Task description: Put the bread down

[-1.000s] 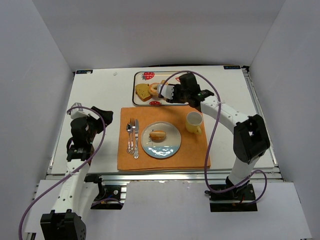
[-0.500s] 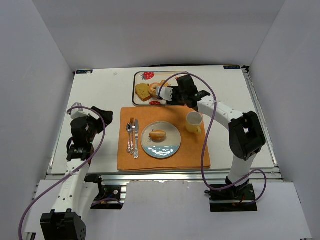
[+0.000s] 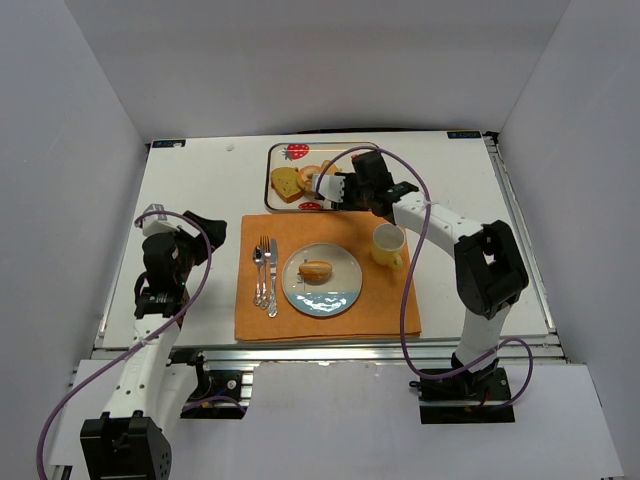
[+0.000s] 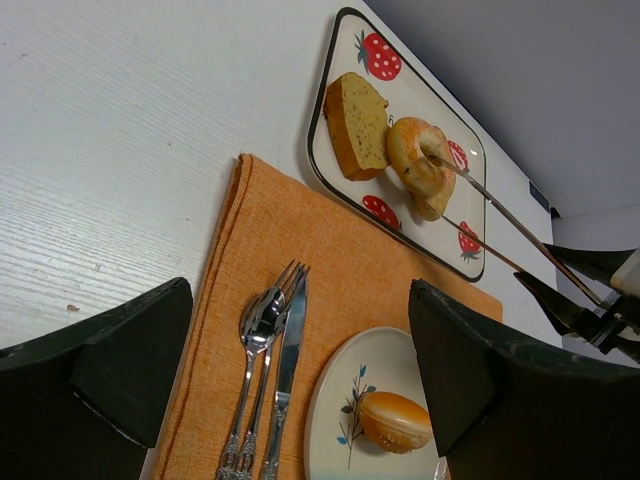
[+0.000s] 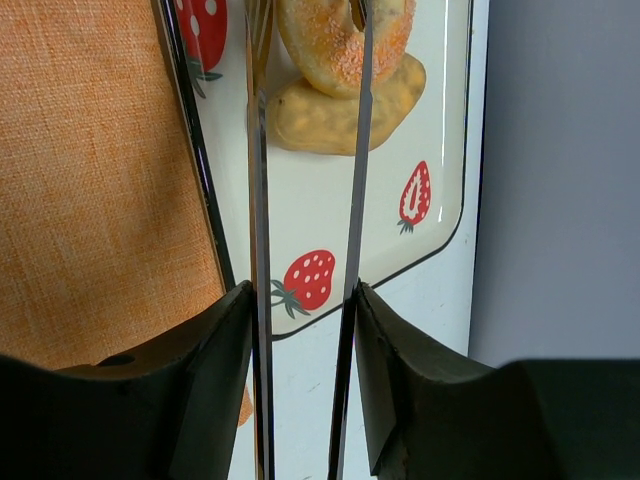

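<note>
Three breads lie on the strawberry tray (image 3: 272,160): a cut slice (image 3: 287,184), a sugared ring (image 3: 312,175) and a long roll under it. My right gripper (image 3: 345,187) is shut on metal tongs (image 5: 260,250), pinched between its pads. The tongs' arms reach over the tray (image 5: 330,200) and straddle one side of the ring (image 5: 335,40), which rests on the roll (image 5: 340,115). A small bun (image 3: 315,269) sits on the blue-white plate (image 3: 343,292). My left gripper (image 3: 185,240) hangs open and empty left of the placemat; from its wrist I see the ring (image 4: 418,155), the tongs (image 4: 500,215) and the bun (image 4: 395,420).
An orange placemat (image 3: 390,305) carries the plate, a yellow cup (image 3: 388,243) on its right and a fork, spoon and knife (image 3: 265,275) on its left. White walls close in the table on three sides.
My right arm has shifted a little left, pushing the tongs' tips further onto the ring. Its jaws have eased slightly. The left arm has moved slightly.
</note>
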Robot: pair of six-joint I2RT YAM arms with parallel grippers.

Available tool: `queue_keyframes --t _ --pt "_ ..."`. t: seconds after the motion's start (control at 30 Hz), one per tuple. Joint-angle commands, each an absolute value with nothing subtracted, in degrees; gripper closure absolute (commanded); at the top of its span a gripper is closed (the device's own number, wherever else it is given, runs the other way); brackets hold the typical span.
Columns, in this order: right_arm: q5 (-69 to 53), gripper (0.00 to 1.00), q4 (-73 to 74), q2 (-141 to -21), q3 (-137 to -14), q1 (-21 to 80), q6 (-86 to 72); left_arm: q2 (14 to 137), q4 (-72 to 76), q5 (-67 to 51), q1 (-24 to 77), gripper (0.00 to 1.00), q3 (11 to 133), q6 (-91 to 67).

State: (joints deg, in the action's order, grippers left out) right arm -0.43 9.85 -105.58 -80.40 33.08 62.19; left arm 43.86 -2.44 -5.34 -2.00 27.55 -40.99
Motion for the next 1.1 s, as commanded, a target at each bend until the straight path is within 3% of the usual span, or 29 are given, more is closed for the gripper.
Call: queue_keyframes --t 0.0,0.27,0.4,0.67,1.07 --pt "1.49 0.51 7.65 -106.17 -81.74 33.22 63.28 44.03 -0.88 -5.8 -1.67 0.02 27.25 -41.04" --pt "3.16 0.52 7.56 -106.96 -81.83 33.31 63.46 44.47 -0.44 -6.15 -1.67 0.02 27.33 -41.13" --pt "3.08 0.58 7.56 -106.7 -81.83 33.31 63.54 44.65 -0.44 -6.06 -1.67 0.02 27.33 -41.04" --pt "0.53 0.8 7.47 -102.84 -81.65 33.22 61.26 44.21 -0.61 -5.98 -1.67 0.02 27.07 -40.96" --pt "-7.73 0.86 14.76 -89.94 -79.46 33.22 53.0 42.63 -1.58 -5.54 -1.67 0.02 26.72 -41.04"
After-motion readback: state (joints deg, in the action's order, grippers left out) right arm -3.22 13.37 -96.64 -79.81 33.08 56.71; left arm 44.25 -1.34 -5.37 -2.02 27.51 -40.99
